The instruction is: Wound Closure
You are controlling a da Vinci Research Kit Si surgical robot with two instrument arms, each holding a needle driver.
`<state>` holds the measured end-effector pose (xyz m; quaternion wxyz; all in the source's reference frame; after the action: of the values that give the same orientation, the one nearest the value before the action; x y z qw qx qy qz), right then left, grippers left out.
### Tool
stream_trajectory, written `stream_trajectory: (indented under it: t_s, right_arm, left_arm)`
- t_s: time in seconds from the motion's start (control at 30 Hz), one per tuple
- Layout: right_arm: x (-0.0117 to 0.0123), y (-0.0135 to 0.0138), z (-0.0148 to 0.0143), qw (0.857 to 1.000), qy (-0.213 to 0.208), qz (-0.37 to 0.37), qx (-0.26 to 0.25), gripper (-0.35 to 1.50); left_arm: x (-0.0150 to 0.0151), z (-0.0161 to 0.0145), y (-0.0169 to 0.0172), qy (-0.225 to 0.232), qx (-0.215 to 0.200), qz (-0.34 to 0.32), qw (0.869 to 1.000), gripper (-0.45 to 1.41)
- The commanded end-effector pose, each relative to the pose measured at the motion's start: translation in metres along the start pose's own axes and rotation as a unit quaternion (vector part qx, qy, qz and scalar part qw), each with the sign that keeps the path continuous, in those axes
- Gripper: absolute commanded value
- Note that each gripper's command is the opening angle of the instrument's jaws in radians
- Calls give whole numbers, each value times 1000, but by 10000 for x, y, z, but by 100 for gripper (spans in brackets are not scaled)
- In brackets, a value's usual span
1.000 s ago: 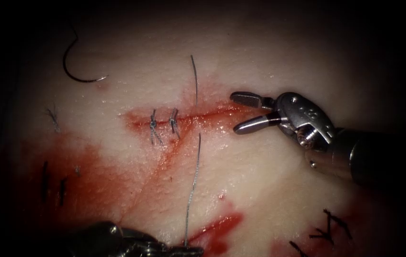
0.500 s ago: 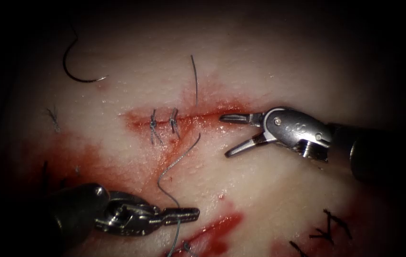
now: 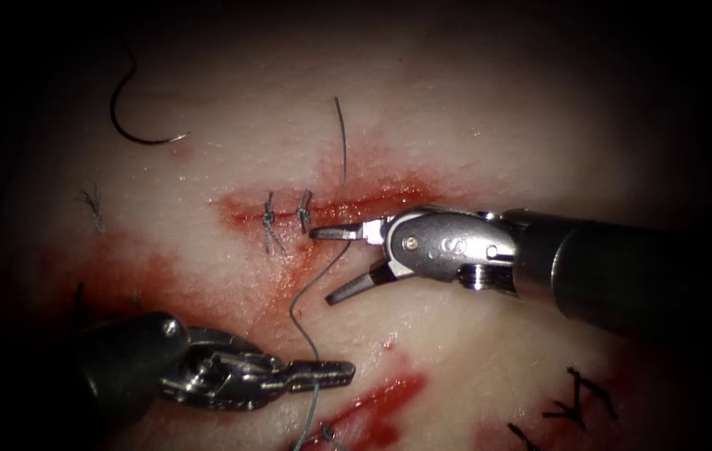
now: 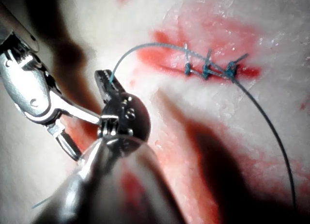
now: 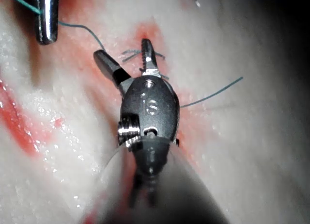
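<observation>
The cut (image 3: pixel 372 200) runs across the tissue (image 3: pixel 472 117) with two knotted stitches (image 3: pixel 286 217) at its left end. My right tool (image 3: pixel 324 266) is open, its upper jaw lying along the cut just right of the stitches; it holds nothing. The thread (image 3: pixel 301 292) leaves the cut, crosses the gap between those jaws and curves down to my left tool (image 3: pixel 322 373), which is shut on it below the cut. A thread tail (image 3: pixel 341 142) rises above the cut. The curved needle (image 3: pixel 134 121) lies free on the tissue at the far upper left. The same thread grip (image 4: pixel 105 79) and the open right tool (image 5: pixel 123 49) appear close up.
Red fluid (image 3: pixel 164 292) stains the tissue left of and below the cut, with a pool (image 3: pixel 381 401) by the left tool. Cut ends of thread lie at the lower right (image 3: pixel 577 401) and at the left (image 3: pixel 93 209).
My right tool slid left along the cut up to the stitches, its jaws staying open. My left tool rose from the lower edge with the thread, which went from straight to slack and curved.
</observation>
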<state>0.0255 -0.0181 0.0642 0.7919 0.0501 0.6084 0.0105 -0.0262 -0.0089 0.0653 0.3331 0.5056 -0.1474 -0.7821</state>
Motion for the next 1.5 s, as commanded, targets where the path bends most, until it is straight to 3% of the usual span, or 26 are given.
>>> stream_trajectory:
  t_s: [0.03, 0.3, 0.43, 0.47, 0.5, 0.57, 0.6, 0.7, 0.77, 0.87, 0.93, 1.23, 1.4, 1.5]
  right_arm:
    - [-2, 2, 15, 1000, -4, -5, 9, 136]
    - [-6, -18, 40, 998, -1, -26, 54, 135]
    - [-7, -19, 41, 998, 4, -31, 61, 118]
    - [-7, -19, 41, 998, 4, -32, 61, 106]
    - [-7, -20, 39, 997, 7, -33, 65, 74]
    - [-7, -21, 36, 996, 12, -42, 72, -23]
    - [-7, -21, 33, 996, 13, -45, 73, -35]
    - [-10, -15, 23, 998, 3, -44, 53, -35]
    - [-15, -10, 14, 998, -6, -44, 41, -35]
    - [-25, -1, 2, 999, -17, -44, 23, -35]
    - [-32, 5, -6, 999, -24, -32, 11, -35]
    - [-44, 20, -26, 999, -33, -12, -14, -35]
    - [-47, 30, -32, 999, -37, -9, -18, -35]
    - [-52, 39, -35, 999, -35, -7, -25, -35]
  left_arm:
    - [-4, 6, -3, 0, 1, 3, 1000, -45]
    - [-4, 8, -4, -1, 1, 3, 1000, -45]
    - [-3, 10, -4, -2, 1, 3, 1000, -45]
    - [-3, 10, -3, -2, 1, 4, 1000, -45]
    - [-3, 11, -3, -2, 1, 4, 1000, -45]
    - [-3, 11, -2, -3, 1, 4, 1000, -45]
    - [-3, 11, -2, -2, 1, 4, 1000, -45]
    - [-3, 11, -2, -2, 1, 4, 1000, -45]
    - [-4, 10, -3, -2, 1, 4, 1000, -15]
    - [-5, 11, -3, -2, 1, 4, 1000, 64]
    - [-7, 12, -4, -2, 8, -2, 1000, 84]
    - [-8, 12, -4, 6, 38, -17, 999, 104]
    - [-9, 9, -3, 11, 37, -11, 999, 103]
    - [-8, 9, -2, 16, 38, -6, 999, 91]
